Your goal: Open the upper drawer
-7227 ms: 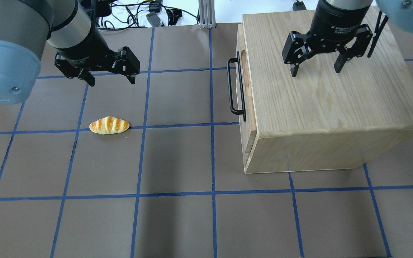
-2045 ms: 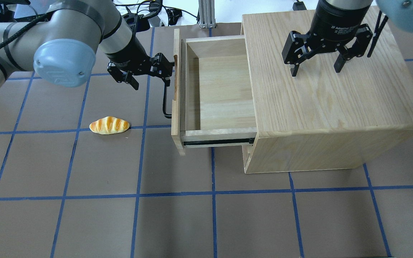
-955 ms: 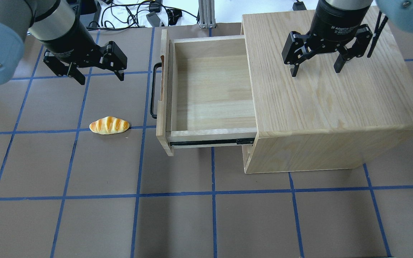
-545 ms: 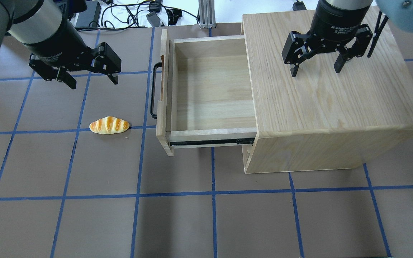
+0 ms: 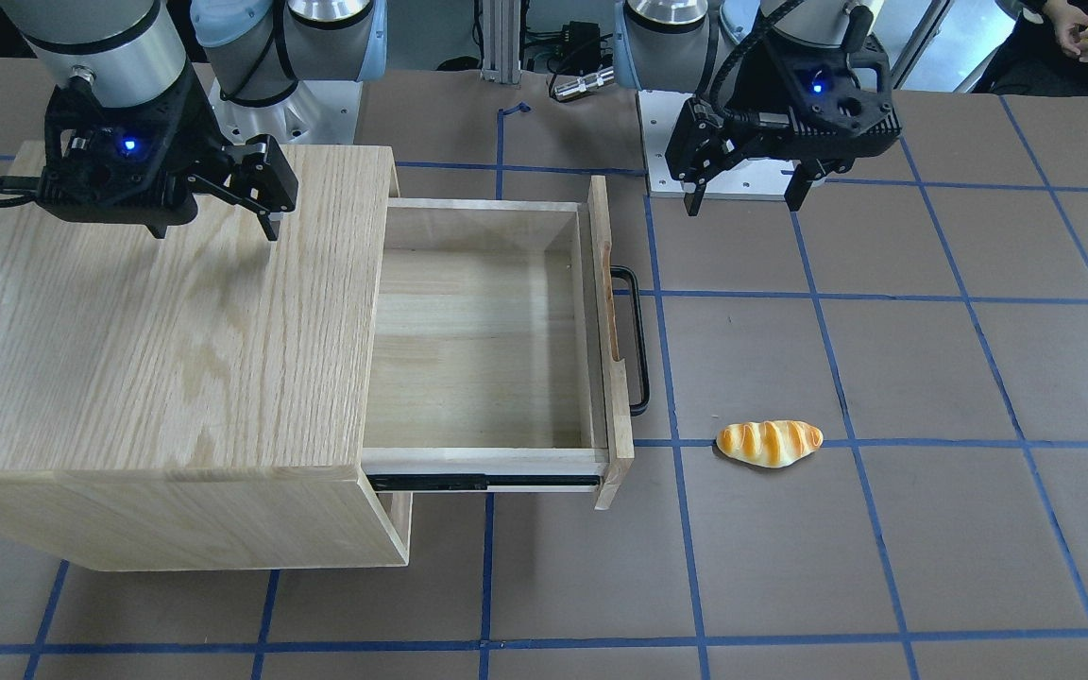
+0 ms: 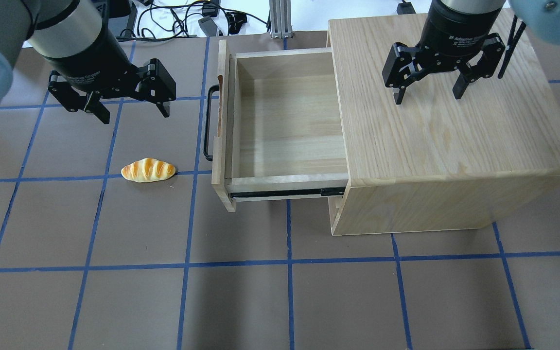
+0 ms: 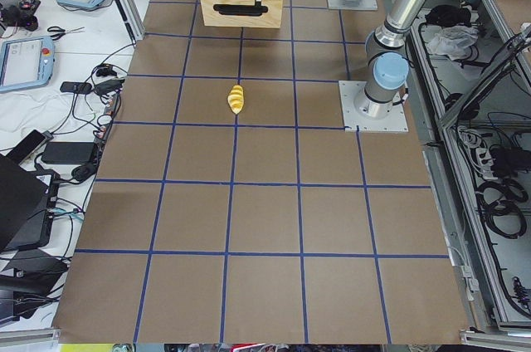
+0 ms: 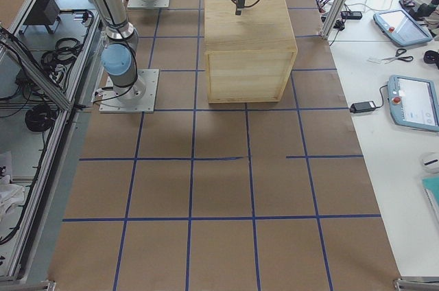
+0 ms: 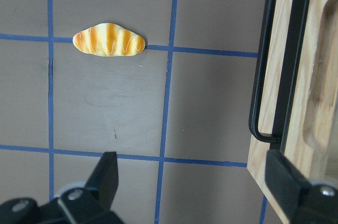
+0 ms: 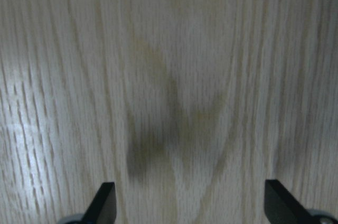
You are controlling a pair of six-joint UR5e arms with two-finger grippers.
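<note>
**Mia:** What is on the far left?

**Ben:** The left claw [image 6: 133, 114]. It hangs over the brown table [image 6: 241, 301] with its two fingers spread wide apart. It touches none of the things on the table

**Mia:** What lies near it?

**Ben:** A bread roll [image 6: 148, 170], yellow with orange stripes. It lies flat on the table, a bit closer to us than the claw. One end sits on a blue line [image 6: 66, 179]. It is near the drawer but does not touch it

**Mia:** Where is the drawer?

**Ben:** The drawer [image 6: 289, 121] comes next. It is pulled far out of the big wooden box [image 6: 445, 121], toward the left claw. You can look right down at its pale floor. The black handle [image 6: 207, 121] on its front points at the left claw, with a gap of bare table between them. The camera on that claw sees the handle just beside its right finger [image 9: 285, 182]. A black rail [image 6: 285, 193] shows along the side of the drawer closest to us

**Mia:** And on the right?

**Ben:** The wide top of the box, with wavy wood lines. The right claw [image 6: 428, 96] hangs close over it, near the back. Its fingers are spread wide too. Its own camera sees only wood and a dark shadow between the two finger tips
</note>
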